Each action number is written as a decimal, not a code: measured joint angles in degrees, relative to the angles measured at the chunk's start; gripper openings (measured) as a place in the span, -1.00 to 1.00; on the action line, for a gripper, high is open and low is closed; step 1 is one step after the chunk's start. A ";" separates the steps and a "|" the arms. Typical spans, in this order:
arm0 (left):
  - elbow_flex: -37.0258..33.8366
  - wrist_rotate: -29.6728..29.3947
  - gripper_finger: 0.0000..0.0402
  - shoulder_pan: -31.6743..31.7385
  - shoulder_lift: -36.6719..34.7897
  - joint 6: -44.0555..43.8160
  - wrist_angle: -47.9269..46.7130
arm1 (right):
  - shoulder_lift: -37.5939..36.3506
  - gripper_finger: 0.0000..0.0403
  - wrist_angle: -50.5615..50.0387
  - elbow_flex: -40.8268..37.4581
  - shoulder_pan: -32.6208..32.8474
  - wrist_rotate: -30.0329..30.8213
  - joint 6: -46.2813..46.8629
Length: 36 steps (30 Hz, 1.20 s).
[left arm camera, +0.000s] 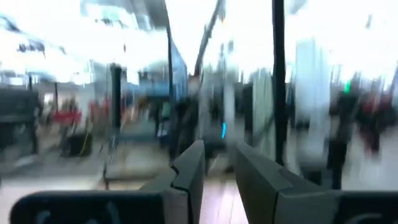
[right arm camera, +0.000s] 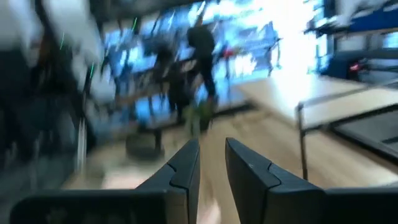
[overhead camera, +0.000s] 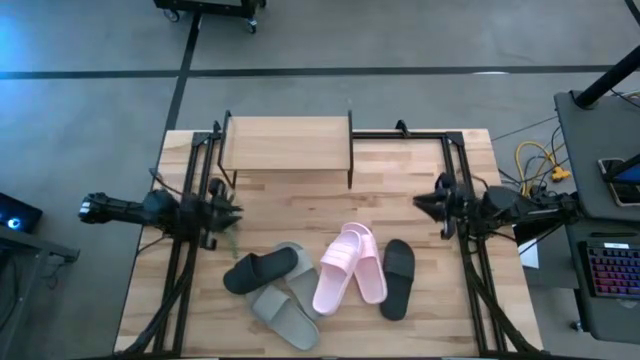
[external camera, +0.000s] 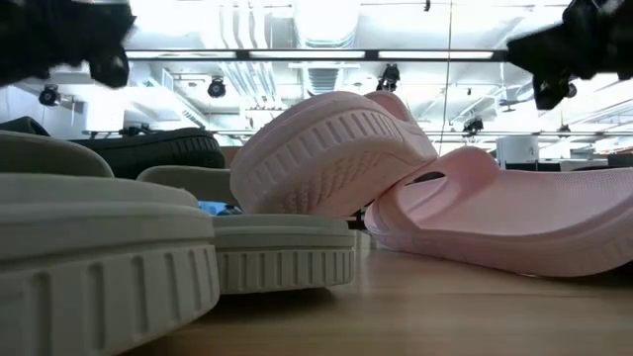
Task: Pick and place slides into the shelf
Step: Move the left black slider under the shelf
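Note:
Six slides lie in a loose cluster on the near half of the table. A black slide (overhead camera: 260, 270) lies across a grey-green one (overhead camera: 293, 262), and a second grey-green slide (overhead camera: 285, 315) is nearer. The pink pair (overhead camera: 350, 265) sits in the middle, one pink slide (external camera: 331, 148) leaning on the other (external camera: 504, 222). The other black slide (overhead camera: 397, 278) lies to their right. The shelf (overhead camera: 286, 145) stands at the far edge with nothing on its top plank. My left gripper (overhead camera: 232, 212) hovers left of the cluster and my right gripper (overhead camera: 420, 203) hovers right of it. Both are narrowly open and hold nothing.
Black metal frame rails (overhead camera: 185, 260) run along the left side of the table and others (overhead camera: 480, 270) along the right. Bare wood (overhead camera: 330, 205) lies between the shelf and the slides. A desk with a keyboard (overhead camera: 612, 270) stands off the table's right side.

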 joint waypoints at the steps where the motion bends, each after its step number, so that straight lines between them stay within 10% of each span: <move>1: 0.00 -0.12 -0.64 0.00 -0.01 -1.91 3.97 | 0.24 -0.66 2.07 0.05 0.00 3.42 3.67; 10: -0.04 -1.44 -0.64 0.00 -0.31 5.10 32.88 | 0.49 -0.66 9.11 0.05 -0.02 26.57 29.47; 15: 0.11 -18.32 -0.64 0.02 0.09 -22.75 23.64 | 3.94 -0.66 10.38 0.04 -0.02 21.93 39.35; 21: 3.47 -8.72 -0.64 -0.04 4.12 -45.18 -2.65 | 15.60 -0.66 23.25 0.09 0.00 15.92 41.45; 36: 3.01 -9.91 -0.64 0.02 10.85 -46.93 36.49 | 40.69 -0.66 25.04 12.78 0.00 12.08 40.05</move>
